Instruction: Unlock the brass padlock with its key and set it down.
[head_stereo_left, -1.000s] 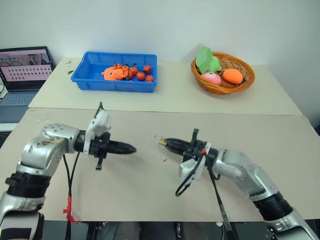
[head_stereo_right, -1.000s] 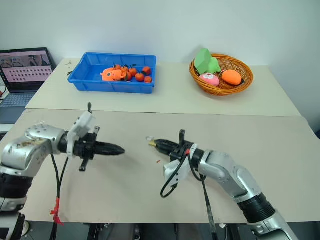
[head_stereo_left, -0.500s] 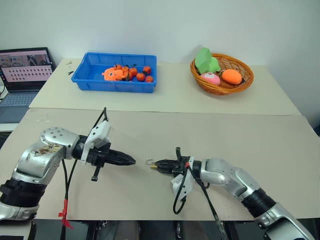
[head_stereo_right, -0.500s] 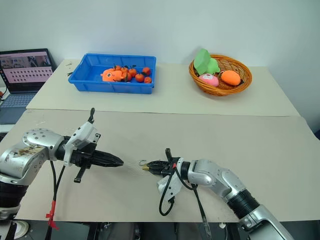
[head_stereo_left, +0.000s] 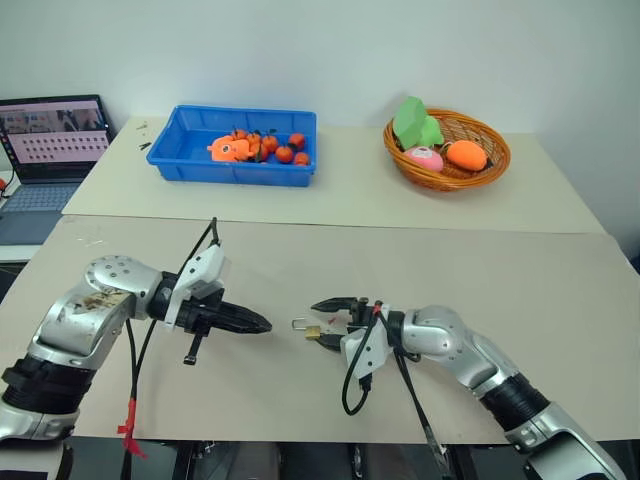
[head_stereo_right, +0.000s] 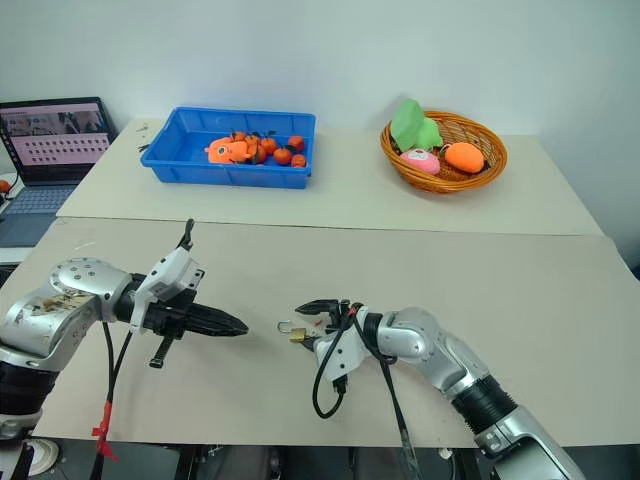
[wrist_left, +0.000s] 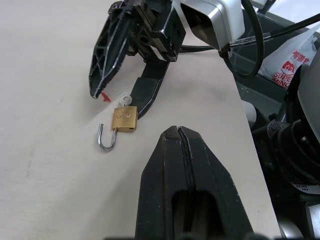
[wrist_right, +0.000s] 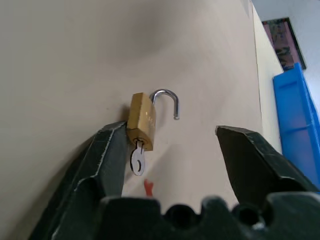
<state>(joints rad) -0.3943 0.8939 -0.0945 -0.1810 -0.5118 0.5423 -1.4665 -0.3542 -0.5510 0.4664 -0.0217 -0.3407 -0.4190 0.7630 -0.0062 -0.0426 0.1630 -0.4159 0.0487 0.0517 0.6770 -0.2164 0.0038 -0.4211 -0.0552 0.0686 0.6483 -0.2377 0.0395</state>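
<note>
Brass padlock (wrist_left: 124, 120) now lying on the front desk (head_stereo_left: 560, 290) near its middle, shackle swung open, key (wrist_right: 137, 161) in place. Right gripper (wrist_right: 172, 150) newly spread around it; left gripper (wrist_left: 177, 137) pressed together as before.

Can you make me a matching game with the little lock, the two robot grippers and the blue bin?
Things:
1. brass padlock
2. left gripper
3. right gripper
4. blue bin

States:
A. fingers pressed shut
B. holds small orange fruits
C. shackle swung open, key in it, lying on the table
D. fingers spread wide around the lock

Pairs: 1-C, 2-A, 3-D, 4-B
</note>
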